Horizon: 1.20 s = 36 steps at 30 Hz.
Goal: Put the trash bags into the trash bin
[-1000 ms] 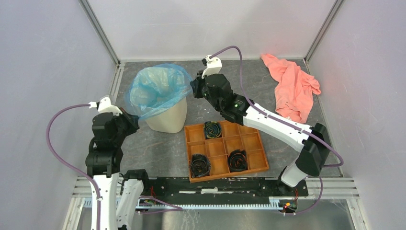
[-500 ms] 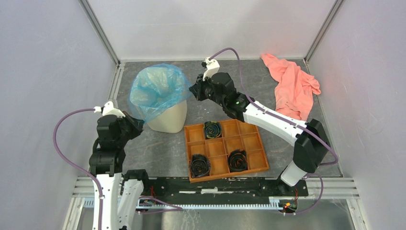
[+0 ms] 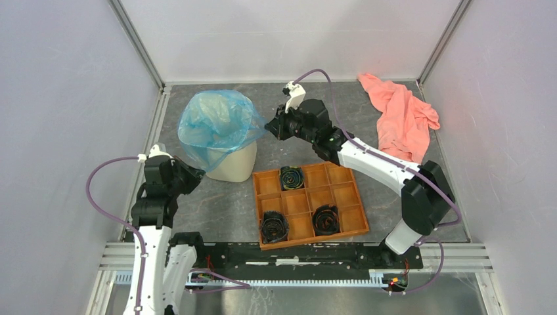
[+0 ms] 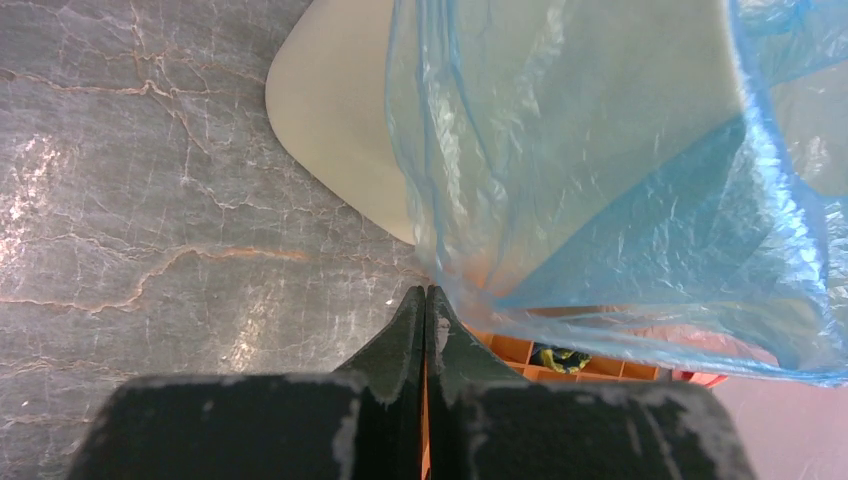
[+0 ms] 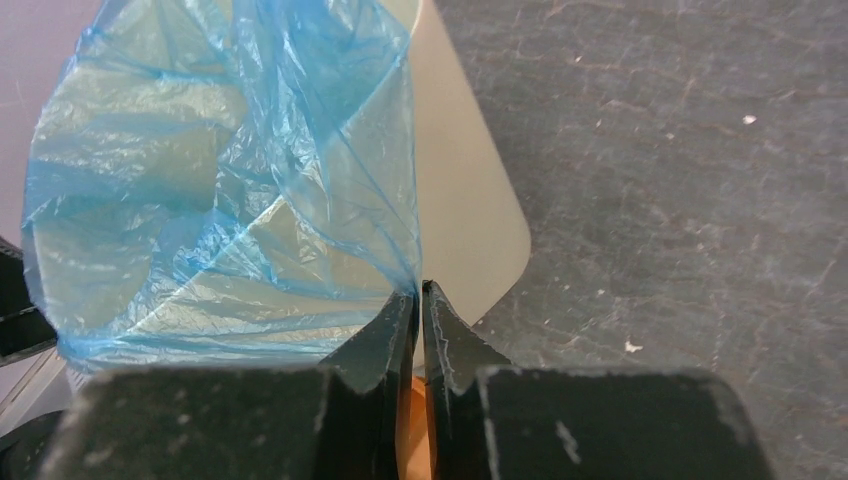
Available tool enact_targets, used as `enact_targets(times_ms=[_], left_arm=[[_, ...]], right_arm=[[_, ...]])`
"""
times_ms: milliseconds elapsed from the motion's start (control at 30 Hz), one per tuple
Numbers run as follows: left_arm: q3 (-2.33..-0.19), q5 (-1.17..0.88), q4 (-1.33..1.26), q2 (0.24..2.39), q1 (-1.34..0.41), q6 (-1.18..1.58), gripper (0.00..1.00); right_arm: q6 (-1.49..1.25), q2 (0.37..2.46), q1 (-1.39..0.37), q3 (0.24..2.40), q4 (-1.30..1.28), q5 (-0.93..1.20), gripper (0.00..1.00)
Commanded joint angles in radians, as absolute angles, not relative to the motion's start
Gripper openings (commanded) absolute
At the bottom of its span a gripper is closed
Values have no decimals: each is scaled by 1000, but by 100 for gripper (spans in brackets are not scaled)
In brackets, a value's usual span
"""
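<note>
We pinch the trash bag with left gripper and right gripper — both clamped tight — over the trash bin.

Bag over bin, left of tray

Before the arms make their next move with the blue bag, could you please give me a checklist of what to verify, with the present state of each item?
1. Left gripper grips the trash bag: ok, jaws closed with film pinched at the tips.
2. Right gripper grips the trash bag: ok, jaws closed on the film's edge.
3. Trash bag covers the top of the bin: ok, seen from above.
4. Bag bottom pushed down inside the bin: cannot tell, the film hides the opening.
5. Bin standing upright: ok.
6. Orange tray apart from the bin: cannot tell, its corner lies very near the base.
</note>
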State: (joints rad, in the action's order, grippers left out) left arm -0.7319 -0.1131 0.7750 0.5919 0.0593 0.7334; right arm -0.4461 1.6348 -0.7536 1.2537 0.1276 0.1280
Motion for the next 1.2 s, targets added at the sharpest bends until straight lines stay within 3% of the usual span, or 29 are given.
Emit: enact_targets(times_ms=[0, 133, 300, 433, 467, 567, 667, 933, 1067, 1167], left_arm=[[-734, -58, 679, 585, 58, 814, 2], [-729, -55, 617, 640, 58, 805, 2], [-737, -28, 657, 660, 58, 783, 2], [-754, 66, 758, 580, 58, 759, 2], [-765, 94, 787, 559, 58, 742, 6], [-836, 183, 846, 512, 58, 678, 34], [-921, 221, 842, 513, 58, 590, 54], [-1208, 174, 700, 799, 58, 441, 77], [-1373, -27, 634, 1059, 60, 375, 84], [-1461, -186, 588, 1189, 60, 343, 90]], right_arm=[[-397, 1652, -718, 1259, 232, 180, 13], [-349, 1733, -708, 1300, 325, 249, 22], [-326, 1826, -705, 1379, 305, 282, 23], [-321, 1837, -692, 1354, 320, 260, 29], [-318, 1841, -687, 1361, 311, 257, 29], [-290, 1834, -681, 1387, 274, 226, 31], [-257, 1806, -680, 1390, 258, 222, 40], [-173, 1710, -647, 1400, 199, 260, 66], [-153, 1701, -627, 1416, 228, 344, 78], [-155, 1722, -615, 1441, 288, 469, 80]])
